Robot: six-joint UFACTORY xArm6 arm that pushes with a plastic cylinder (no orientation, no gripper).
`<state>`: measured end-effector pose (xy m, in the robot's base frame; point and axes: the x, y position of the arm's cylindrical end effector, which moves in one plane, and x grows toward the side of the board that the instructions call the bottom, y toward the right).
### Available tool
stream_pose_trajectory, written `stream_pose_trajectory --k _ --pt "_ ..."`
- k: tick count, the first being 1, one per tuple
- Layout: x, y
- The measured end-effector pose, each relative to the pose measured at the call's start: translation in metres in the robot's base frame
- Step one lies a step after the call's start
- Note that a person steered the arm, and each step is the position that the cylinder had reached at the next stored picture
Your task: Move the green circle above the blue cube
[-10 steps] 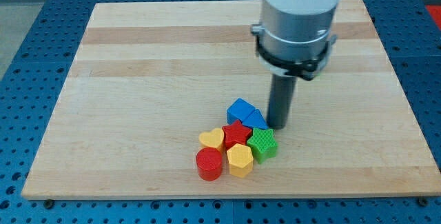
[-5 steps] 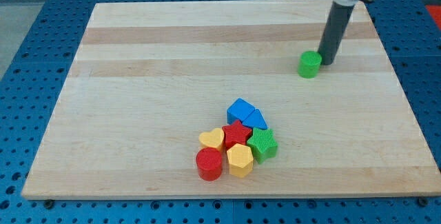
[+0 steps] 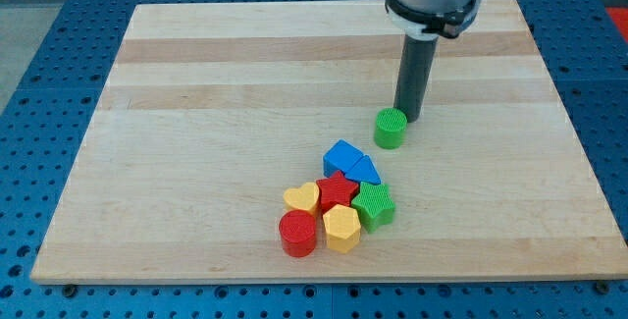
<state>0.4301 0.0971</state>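
The green circle [image 3: 390, 128] stands on the wooden board [image 3: 196, 113], up and to the right of the blue cube [image 3: 341, 156]. My tip [image 3: 408, 118] touches the green circle's upper right side. The blue cube sits at the top of a cluster of blocks, with a blue triangular block [image 3: 365, 170] against its right side.
Below the blue blocks lie a red star [image 3: 338, 191], a green star [image 3: 374, 205], a yellow heart [image 3: 301, 198], a red cylinder [image 3: 297, 233] and a yellow hexagon [image 3: 341, 227], packed close together near the board's bottom edge.
My tip went from beside the blue blocks to the board's upper right, then pushed the green circle down and left toward the cluster. The cluster has not moved.
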Motion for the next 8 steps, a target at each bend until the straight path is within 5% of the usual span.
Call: stream_pose_trajectory --k 8 --pt "0.053 -0.060"
